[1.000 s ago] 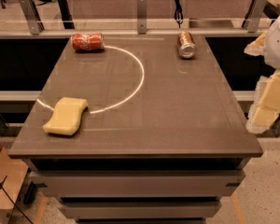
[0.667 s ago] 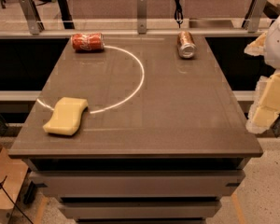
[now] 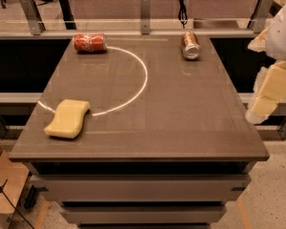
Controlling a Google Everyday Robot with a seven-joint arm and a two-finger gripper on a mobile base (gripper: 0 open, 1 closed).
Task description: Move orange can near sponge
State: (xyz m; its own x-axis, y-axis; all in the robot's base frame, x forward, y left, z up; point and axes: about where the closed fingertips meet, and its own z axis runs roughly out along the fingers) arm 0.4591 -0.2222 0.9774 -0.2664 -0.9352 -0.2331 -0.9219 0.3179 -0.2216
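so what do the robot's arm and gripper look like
The arm is a smooth, white, rounded shell. Below it the gripper, at the right edge beside the table, is pale cream and blocky. No cables or markings show.

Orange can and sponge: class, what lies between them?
Between orange can and sponge, the camera view shows only bare tabletop and a white arc; gripper hangs beyond table's right edge.

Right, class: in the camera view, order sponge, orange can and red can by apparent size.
Sponge: largest, though nearest the camera.
Red can and orange can: too alike to rank.
Tool: off the table's right edge.
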